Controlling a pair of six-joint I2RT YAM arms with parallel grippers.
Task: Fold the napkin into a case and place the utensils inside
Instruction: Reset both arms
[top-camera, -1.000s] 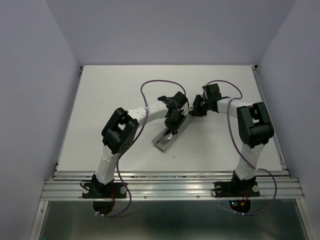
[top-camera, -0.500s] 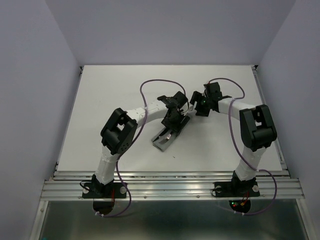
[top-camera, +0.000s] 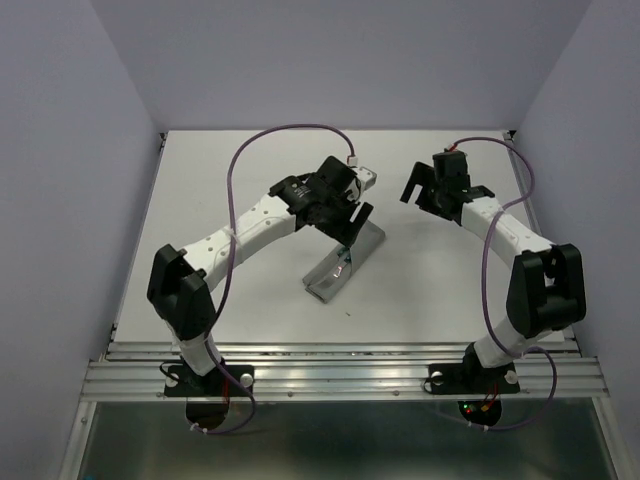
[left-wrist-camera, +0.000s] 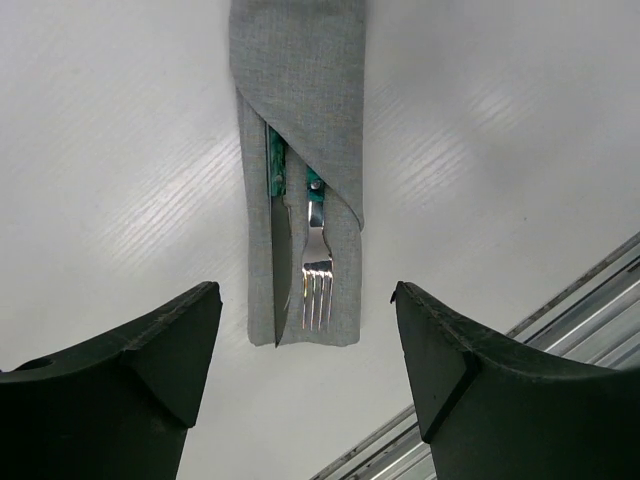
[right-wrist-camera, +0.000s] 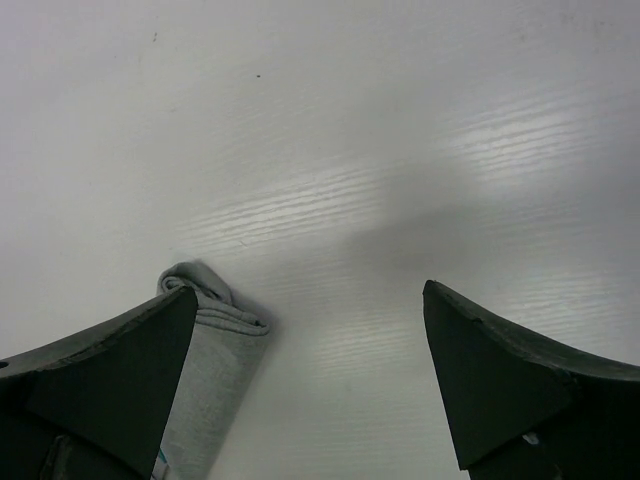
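Note:
The grey napkin lies as a narrow folded case (top-camera: 335, 275) slanting across the middle of the table. In the left wrist view the case (left-wrist-camera: 300, 100) holds the utensils: a knife (left-wrist-camera: 280, 270) and a fork (left-wrist-camera: 317, 275), teal handles tucked under the diagonal flap, silver ends lying on the cloth. My left gripper (top-camera: 352, 222) hovers over the case's far end, open and empty (left-wrist-camera: 303, 290). My right gripper (top-camera: 422, 192) hangs open to the right of the case, apart from it. The right wrist view shows that gripper (right-wrist-camera: 309, 290) over bare table, with the case's rolled end (right-wrist-camera: 215, 340) beside its left finger.
The white table (top-camera: 220, 200) is walled at the back and on both sides. A metal rail (top-camera: 340, 360) runs along its near edge and shows as grooved metal strips (left-wrist-camera: 590, 300) in the left wrist view. Purple cables (top-camera: 270, 140) loop above both arms.
Both grippers have opened and drawn away from the case, the left rising over its far end, the right moving off to the right. The case lies where it was.

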